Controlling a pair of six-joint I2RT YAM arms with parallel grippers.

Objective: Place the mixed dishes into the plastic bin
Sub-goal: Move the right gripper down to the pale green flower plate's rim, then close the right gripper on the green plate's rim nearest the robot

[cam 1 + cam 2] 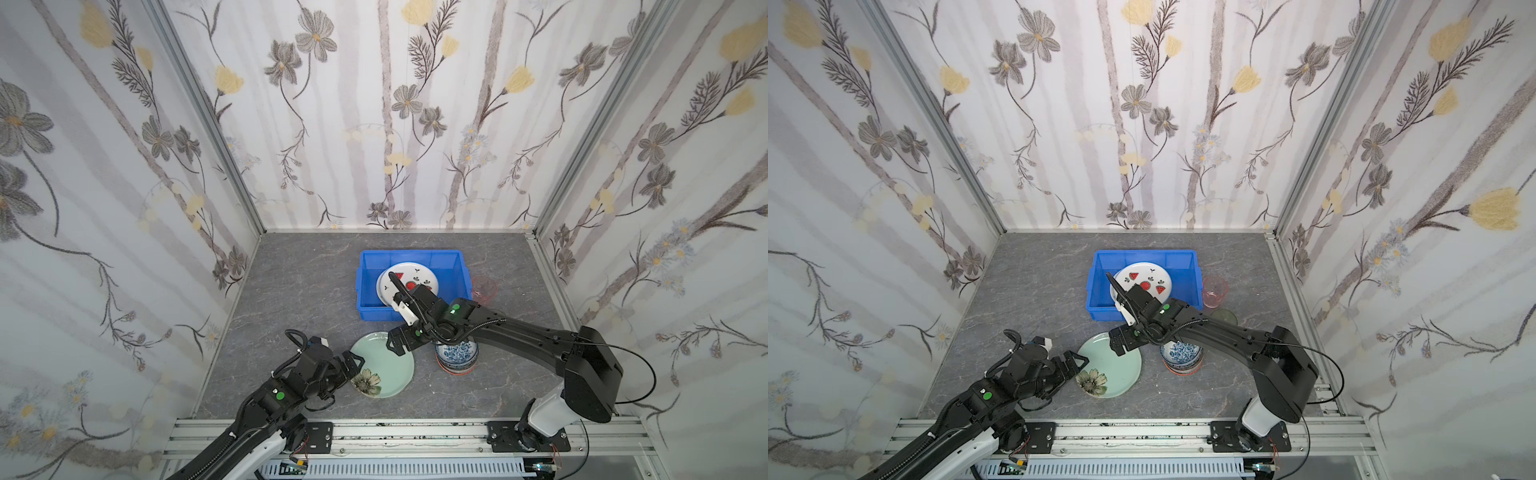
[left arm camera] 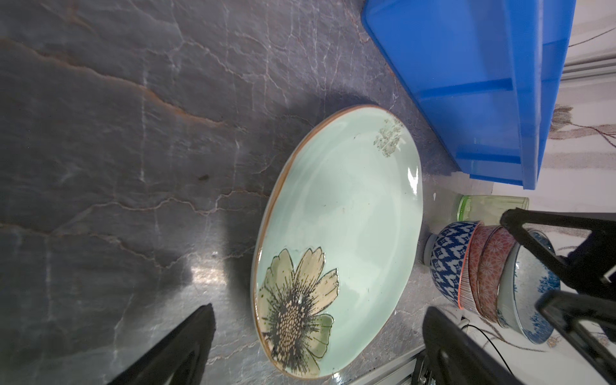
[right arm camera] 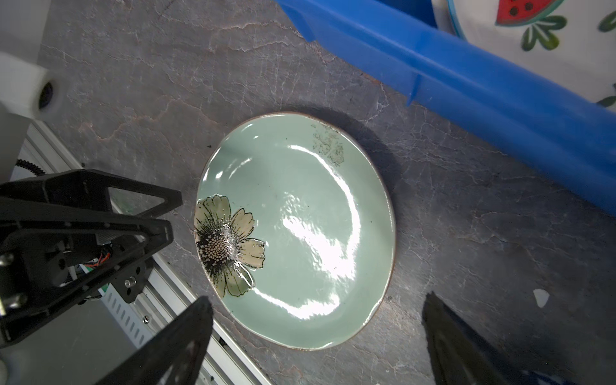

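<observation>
Left gripper [image 1: 355, 367] has its jaws wide apart and empty, tips just beside the flower edge of the mint green plate [image 1: 388, 368], which lies flat on the table [image 1: 291, 291] before the blue bin [image 1: 367, 272]; right gripper [image 1: 395, 344], jaws likewise wide and empty, hangs over the plate's bin-side rim.

**Seen from the left wrist**

A round mint-green ceramic plate [image 2: 340, 240] with a painted flower is seen flat on the grey veined tabletop [image 2: 133, 166], framed by the wide-spread left gripper [image 2: 318, 311]. A bright blue plastic bin [image 2: 466, 83] is set farther off. To the right, a stack of small patterned bowls [image 2: 480, 273] is partly hidden by the right gripper [image 2: 523, 260], jaws apart; a clear green tumbler [image 2: 490, 206] is glimpsed behind.
</observation>
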